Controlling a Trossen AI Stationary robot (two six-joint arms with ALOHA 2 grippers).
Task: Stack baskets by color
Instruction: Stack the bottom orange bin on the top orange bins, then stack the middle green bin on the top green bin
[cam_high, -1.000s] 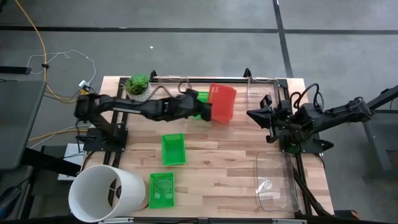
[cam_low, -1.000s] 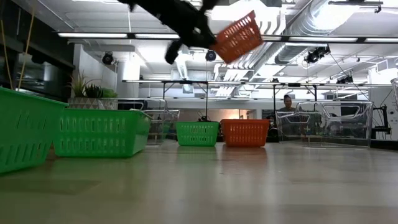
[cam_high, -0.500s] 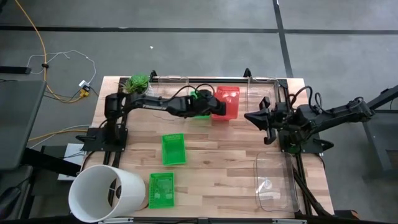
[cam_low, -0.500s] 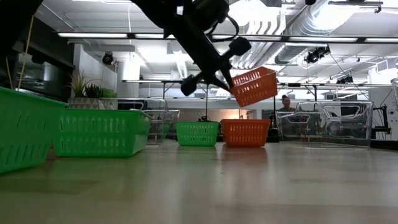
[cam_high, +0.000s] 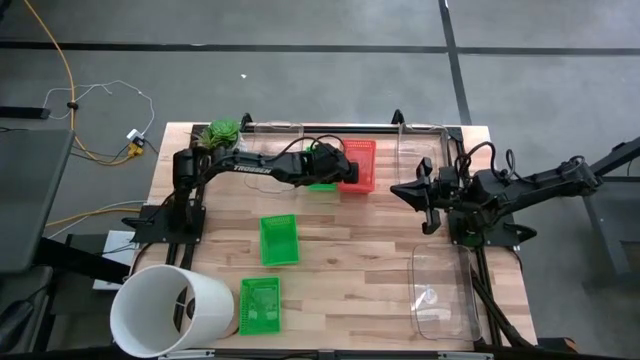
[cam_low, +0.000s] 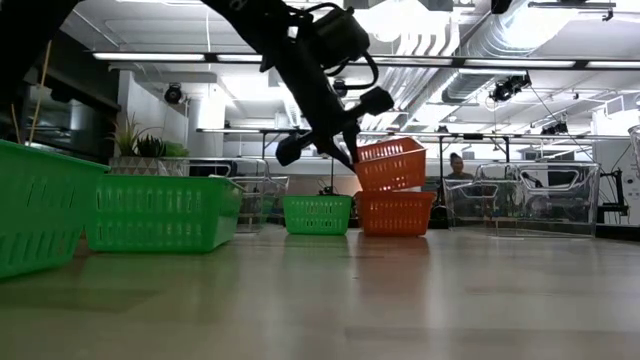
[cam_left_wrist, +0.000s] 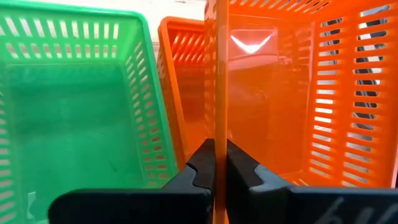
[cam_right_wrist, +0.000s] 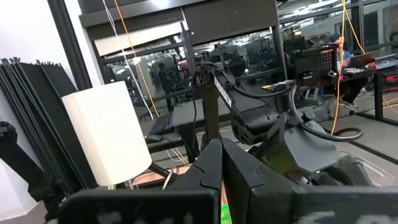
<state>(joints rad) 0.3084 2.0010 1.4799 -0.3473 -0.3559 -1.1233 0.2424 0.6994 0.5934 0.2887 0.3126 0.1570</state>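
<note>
My left gripper (cam_high: 338, 168) reaches across the far side of the table and is shut on a red basket (cam_low: 390, 163). That basket hangs tilted right over a second red basket (cam_low: 395, 212), which stands on its bottom on the table. I cannot tell whether the two touch. A green basket (cam_left_wrist: 74, 106) stands just left of the lower red one. Two more green baskets (cam_high: 279, 240) (cam_high: 259, 303) lie nearer the front. My right gripper (cam_high: 418, 192) waits shut at the right, lifted off the table. My left gripper pinches the red basket's left side wall (cam_left_wrist: 216, 93) at its rim, one finger inside the basket and one outside. The fingers (cam_left_wrist: 245, 171) slant down from the table's left. The basket is tilted, its far side higher, directly over the other red basket.
A large white lampshade-like cylinder stands upright at the front left corner. A clear plastic tub (cam_high: 445, 290) sits at the front right, and a clear frame (cam_high: 420, 135) stands at the far right. A small potted plant (cam_high: 222, 132) stands at the far left.
My left gripper has come down with the red basket from high above the table to just over the other red basket. The basket, steeply tipped before, is now closer to level. The gripper stays shut on it.
</note>
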